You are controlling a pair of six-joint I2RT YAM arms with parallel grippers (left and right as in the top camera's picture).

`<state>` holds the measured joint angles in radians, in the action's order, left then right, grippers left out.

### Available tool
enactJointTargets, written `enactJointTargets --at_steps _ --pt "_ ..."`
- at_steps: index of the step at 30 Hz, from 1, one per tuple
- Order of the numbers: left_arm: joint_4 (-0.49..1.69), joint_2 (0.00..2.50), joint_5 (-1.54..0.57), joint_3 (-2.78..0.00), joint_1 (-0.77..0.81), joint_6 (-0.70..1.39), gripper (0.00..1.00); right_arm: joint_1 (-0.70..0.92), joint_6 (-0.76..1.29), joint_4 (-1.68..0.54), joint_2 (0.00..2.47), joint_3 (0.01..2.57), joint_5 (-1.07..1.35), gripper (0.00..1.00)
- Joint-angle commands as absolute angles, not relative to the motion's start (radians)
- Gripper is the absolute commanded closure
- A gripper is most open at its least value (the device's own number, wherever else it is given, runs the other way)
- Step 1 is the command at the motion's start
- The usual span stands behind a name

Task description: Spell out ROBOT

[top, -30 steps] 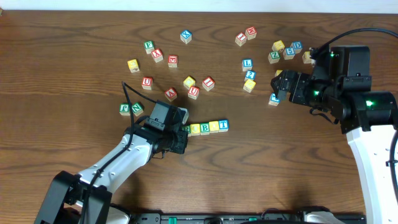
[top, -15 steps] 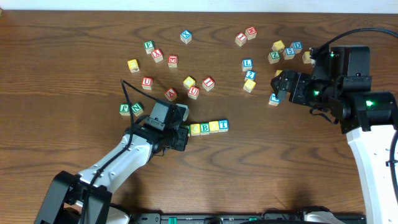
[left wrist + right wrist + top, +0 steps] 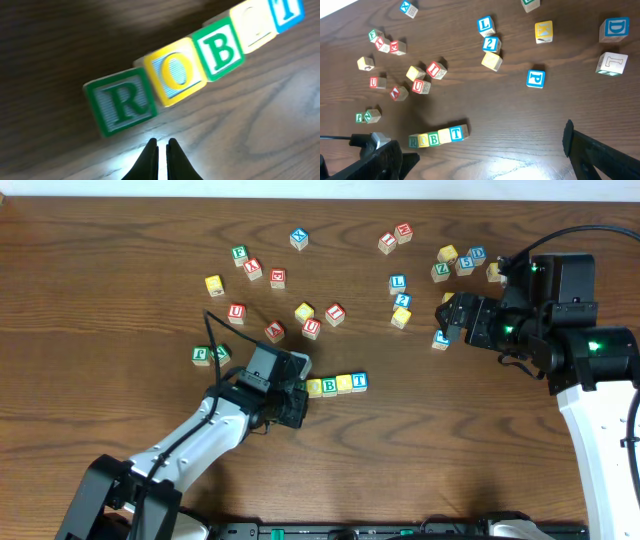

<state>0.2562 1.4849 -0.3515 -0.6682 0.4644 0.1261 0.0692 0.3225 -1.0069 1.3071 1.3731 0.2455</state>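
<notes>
surface point(image 3: 100, 240): dark wood. The far edge runs along 12 o'clock in the overhead. There is a wide bare strip from 6 o'clock of the row to the near edge, and more bare wood at 3 o'clock of the T.
left arm point(image 3: 190, 445): comes in from 7 o'clock and ends at the row's 9 o'clock end.
right arm point(image 3: 590, 410): sits at the 3 o'clock side, well apart from the row.
right claw point(image 3: 447, 320): jaws spread wide with nothing between them. It hangs over the loose cubes at 2 o'clock, and the blue P point(image 3: 536, 78) is just beside it.
left claw point(image 3: 162, 149): pinched closed and holding nothing. Its tips are at 6 o'clock of the R/O seam; can't tell if they touch.
ROBOT row point(image 3: 335, 385): near centre, running 9 to 3 o'clock with faces butted together. The order is R point(image 3: 122, 102), O point(image 3: 175, 72), B point(image 3: 218, 50), second yellow cube point(image 3: 257, 27) and T point(image 3: 287, 12).
The R edge looks slightly skewed against the O. In the overhead the claw covers the R.
loose cubes: the red U point(image 3: 311, 327) cluster is near, at 12 o'clock of the row. The green pair point(image 3: 210, 355) is at 9–10 o'clock.
</notes>
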Motion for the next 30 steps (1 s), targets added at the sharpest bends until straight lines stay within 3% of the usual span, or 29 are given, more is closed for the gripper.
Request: enactJointTargets --at_steps 1,30 --pt "0.236 1.483 -0.365 -0.665 0.477 0.101 0.92 0.067 0.317 -1.007 1.303 1.371 0.262 0.01" --pt "0.199 1.483 -0.294 -0.665 0.477 0.081 0.93 0.067 0.317 -1.007 1.303 1.371 0.262 0.01"
